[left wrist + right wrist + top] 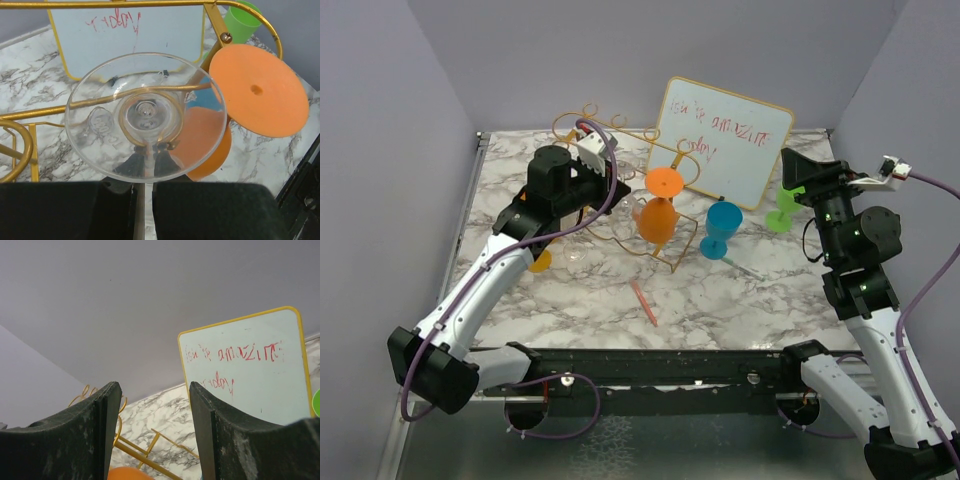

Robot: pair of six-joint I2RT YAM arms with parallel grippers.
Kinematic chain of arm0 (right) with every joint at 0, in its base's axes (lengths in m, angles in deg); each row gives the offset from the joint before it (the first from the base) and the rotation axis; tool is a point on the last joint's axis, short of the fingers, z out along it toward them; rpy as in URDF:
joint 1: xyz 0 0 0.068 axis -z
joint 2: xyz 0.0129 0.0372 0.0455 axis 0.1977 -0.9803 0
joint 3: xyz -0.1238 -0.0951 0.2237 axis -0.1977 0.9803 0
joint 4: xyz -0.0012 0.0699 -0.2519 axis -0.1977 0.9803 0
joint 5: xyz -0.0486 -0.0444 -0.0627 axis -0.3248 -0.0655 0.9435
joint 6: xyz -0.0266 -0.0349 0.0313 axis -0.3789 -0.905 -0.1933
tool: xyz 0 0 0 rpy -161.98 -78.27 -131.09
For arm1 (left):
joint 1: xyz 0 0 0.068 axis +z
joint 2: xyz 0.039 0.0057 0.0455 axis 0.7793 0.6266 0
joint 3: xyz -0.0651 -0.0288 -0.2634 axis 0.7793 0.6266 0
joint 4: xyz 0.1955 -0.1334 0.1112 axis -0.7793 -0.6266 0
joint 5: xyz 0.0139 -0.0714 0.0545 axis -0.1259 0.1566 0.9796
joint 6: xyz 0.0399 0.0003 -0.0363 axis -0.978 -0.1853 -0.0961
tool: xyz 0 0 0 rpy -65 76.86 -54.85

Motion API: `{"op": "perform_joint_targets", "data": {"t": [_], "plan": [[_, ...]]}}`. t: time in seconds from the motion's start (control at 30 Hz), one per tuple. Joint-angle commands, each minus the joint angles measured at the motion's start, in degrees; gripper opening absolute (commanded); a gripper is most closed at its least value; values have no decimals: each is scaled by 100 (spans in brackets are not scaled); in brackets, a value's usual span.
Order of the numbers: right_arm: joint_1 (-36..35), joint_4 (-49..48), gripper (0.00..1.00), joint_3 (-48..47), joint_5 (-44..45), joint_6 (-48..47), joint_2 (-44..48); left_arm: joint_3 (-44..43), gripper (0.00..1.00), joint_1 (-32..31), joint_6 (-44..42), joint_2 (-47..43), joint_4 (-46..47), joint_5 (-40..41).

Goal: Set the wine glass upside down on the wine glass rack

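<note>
At the gold rack (125, 4), left claw (143, 190) clamped on the stem of the clear glass (145, 115); right of the rack, right claw (155, 390) hangs, fingers apart.

**Stuff you can't really see here**

The clear wine glass (145, 117) stem is running out of sight between the black fingers (65, 210) of the left gripper (143, 192), so the actual contact is hiding. The top edge is cropping the whiteboard (125, 40) and the green glass (240, 22). In the right wrist view, the bottom edge is cutting off an orange shape (131, 474).

Marble table (570, 300) bears rack (150, 4), whiteboard (725, 140), blue glass (723, 228), green glass (783, 210), pink stick (643, 300).
</note>
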Motion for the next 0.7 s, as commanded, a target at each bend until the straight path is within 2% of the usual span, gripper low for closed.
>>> {"op": "perform_joint_targets", "data": {"t": [0.0,0.07,0.23,0.43,0.67], "plan": [[-19,120,62,61,134,-34,38,52,0,-2,86,130,239,-58],[-19,146,62,56,129,-45,29,40,3,-2,75,212,206,-108],[-19,430,63,59,53,7,3,53,20,-2,-10,282,103,-175],[-19,892,63,111,-156,65,18,140,36,-2,-86,166,29,-234],[-20,2315,67,-335,-654,-225,-609,291,56,-2,-264,-379,-276,16]]}}
